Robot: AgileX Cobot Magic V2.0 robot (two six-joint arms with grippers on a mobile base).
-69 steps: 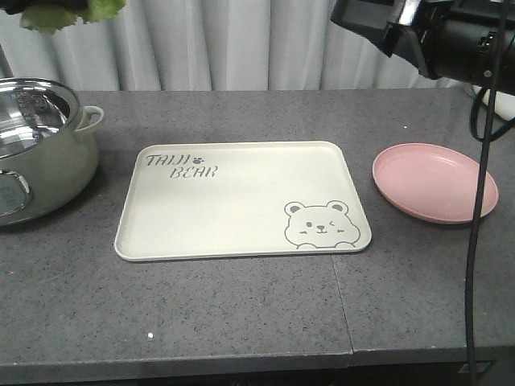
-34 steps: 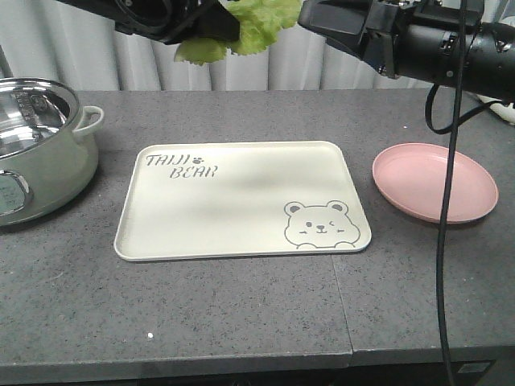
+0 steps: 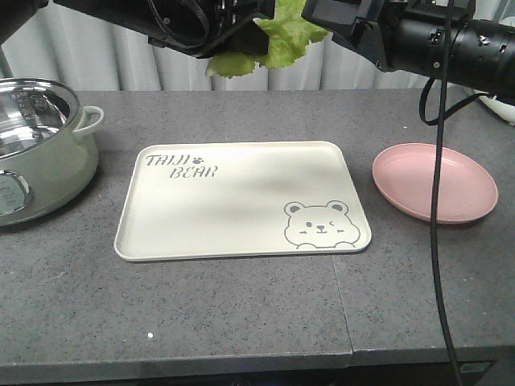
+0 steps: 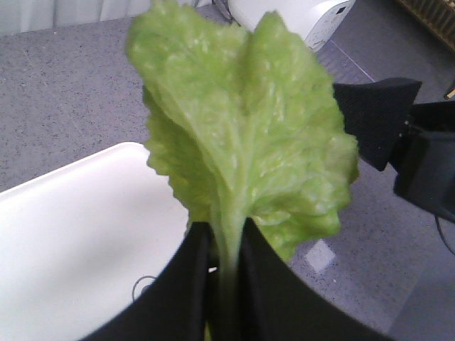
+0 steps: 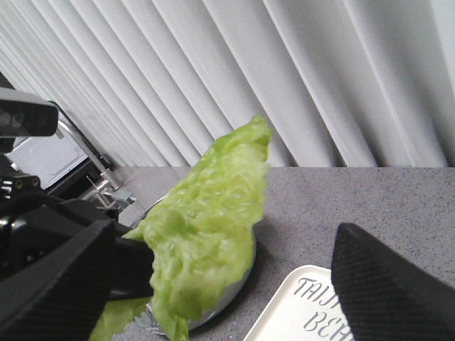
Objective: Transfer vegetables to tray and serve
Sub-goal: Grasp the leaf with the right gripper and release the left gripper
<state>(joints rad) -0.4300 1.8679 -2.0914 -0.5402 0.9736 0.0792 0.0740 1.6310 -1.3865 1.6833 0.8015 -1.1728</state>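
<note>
Lettuce leaf (image 4: 242,142) pinched in left jaws above tray (image 3: 241,201); right jaws gape nearby.

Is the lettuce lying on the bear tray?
No, the lettuce leaf is pinched in the left end effector up in the air, and the tray below is bare.

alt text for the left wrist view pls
A bright green lettuce leaf fills the frame, pinched at its pale rib by the left gripper. Behind it are a corner of the cream tray and the grey table.
</note>
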